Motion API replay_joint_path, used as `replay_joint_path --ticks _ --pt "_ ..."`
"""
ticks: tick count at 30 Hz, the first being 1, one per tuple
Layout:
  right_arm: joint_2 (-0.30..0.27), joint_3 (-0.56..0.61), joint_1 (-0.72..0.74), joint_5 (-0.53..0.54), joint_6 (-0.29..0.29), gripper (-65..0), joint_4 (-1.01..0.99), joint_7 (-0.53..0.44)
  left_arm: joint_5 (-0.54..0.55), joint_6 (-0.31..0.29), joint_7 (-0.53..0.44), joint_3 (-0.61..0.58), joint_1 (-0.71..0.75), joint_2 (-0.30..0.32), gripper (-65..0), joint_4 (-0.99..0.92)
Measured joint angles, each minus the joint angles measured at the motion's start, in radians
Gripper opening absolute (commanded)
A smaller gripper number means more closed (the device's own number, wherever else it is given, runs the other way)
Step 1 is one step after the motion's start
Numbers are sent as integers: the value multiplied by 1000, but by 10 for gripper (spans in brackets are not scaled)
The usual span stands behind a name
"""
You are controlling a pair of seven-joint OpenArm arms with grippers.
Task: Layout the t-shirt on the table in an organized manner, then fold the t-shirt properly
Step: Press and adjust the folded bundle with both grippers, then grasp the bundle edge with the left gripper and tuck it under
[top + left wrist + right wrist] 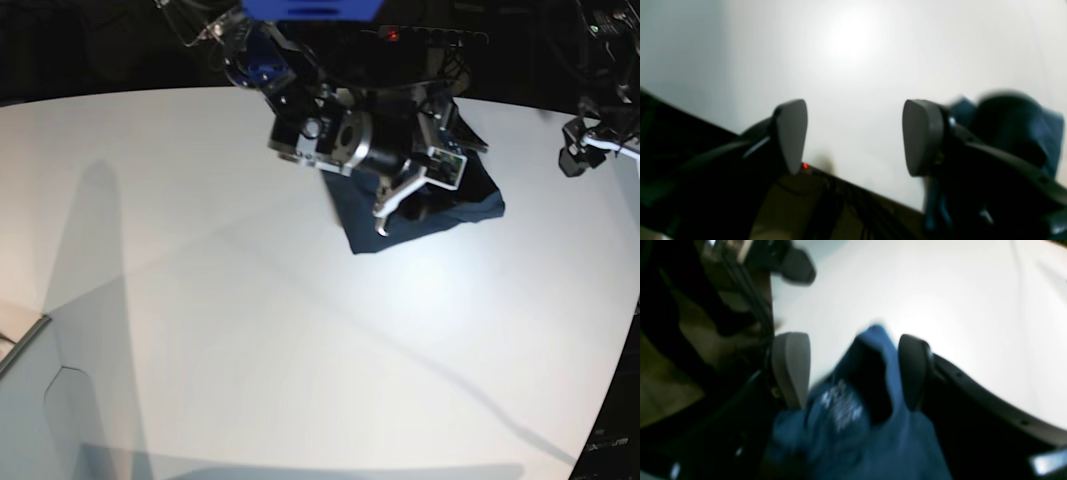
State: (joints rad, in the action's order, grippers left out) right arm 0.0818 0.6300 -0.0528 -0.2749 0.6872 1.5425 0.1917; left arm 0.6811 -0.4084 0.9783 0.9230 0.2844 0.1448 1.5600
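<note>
Hovering over the white table (200,330), the right tool (853,370) has its fingers spread wide, and a bunched fold of the navy t-shirt (873,426) sits up between them with its pale neck label showing. Can't tell if either finger actually touches the cloth. The left tool (855,136) is wide open too, holding nothing, with the shirt heaped just beside and behind one of its fingers.
</note>
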Motion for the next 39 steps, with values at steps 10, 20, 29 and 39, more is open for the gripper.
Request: replay_joint_path --ticks 10,20,29,39 --pt "-80 -264 -97 2 0 -239 56 -7 -7 1 114 -46 -2 -177 -216 213" --pt "-79 -388 -134 2 0 -238 87 -8 -10 -3 44 -285 -68 -181 -216 117" --pt "-82 -416 -142 1 0 -239 89 -5 -12 8 39 -184 -150 -41 -216 -142" --pt "-85 -417 -138 1 0 -239 89 -3 -2 8 46 -190 -137 -63 -216 -129"
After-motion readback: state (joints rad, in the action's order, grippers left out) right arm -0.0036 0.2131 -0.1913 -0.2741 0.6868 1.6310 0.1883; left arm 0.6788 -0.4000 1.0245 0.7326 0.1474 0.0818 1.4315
